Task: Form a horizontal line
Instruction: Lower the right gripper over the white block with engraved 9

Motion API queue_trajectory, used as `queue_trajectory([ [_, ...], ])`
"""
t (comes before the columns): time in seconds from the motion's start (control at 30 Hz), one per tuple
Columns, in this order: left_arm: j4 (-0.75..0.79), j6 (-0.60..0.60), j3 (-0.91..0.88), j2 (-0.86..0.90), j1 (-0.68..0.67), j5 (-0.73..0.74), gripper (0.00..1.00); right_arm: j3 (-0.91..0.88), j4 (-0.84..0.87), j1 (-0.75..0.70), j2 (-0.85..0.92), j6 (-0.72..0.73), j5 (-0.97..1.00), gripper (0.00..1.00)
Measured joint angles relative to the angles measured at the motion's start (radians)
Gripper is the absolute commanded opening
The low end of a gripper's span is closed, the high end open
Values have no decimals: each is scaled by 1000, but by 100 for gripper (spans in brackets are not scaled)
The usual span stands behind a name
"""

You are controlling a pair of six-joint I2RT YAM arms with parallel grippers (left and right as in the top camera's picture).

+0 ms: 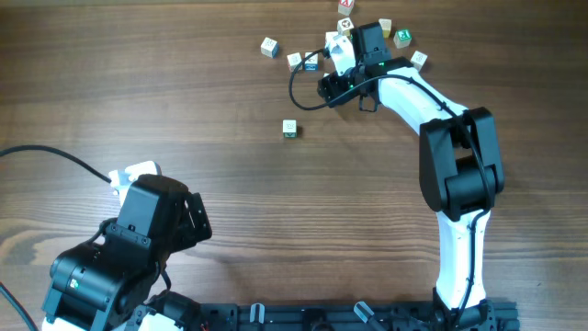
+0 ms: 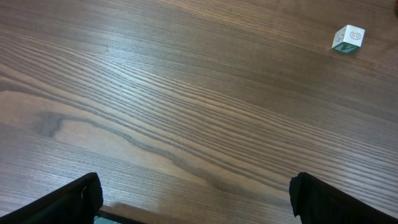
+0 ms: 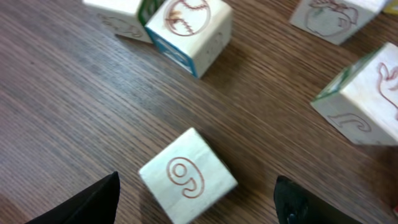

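My right gripper (image 1: 338,57) (image 3: 196,196) is open over the cube cluster at the far side of the table. A white cube with a red "9" (image 3: 186,174) lies on the wood between its fingers, untouched. Above it in the right wrist view two white cubes (image 3: 186,28) sit edge to edge, with green and blue side faces; overhead they show left of the gripper (image 1: 303,62). No row of three shows. My left gripper (image 1: 133,176) (image 2: 196,205) is open and empty at the near left.
A lone green-sided cube (image 1: 289,129) (image 2: 348,38) lies mid-table. Loose cubes lie at the far side (image 1: 268,47), (image 1: 345,5), (image 1: 402,37), (image 1: 418,60). Two more show at the right of the right wrist view (image 3: 367,93). A black cable (image 1: 303,92) loops by the right gripper.
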Motion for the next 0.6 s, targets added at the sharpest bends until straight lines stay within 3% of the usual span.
queue_trajectory([
  [0.23,0,0,0,0,0,0,100,0,7,0,0,-69,-3,70],
  [0.6,0,0,0,0,0,0,100,0,23,0,0,-151,2,42],
])
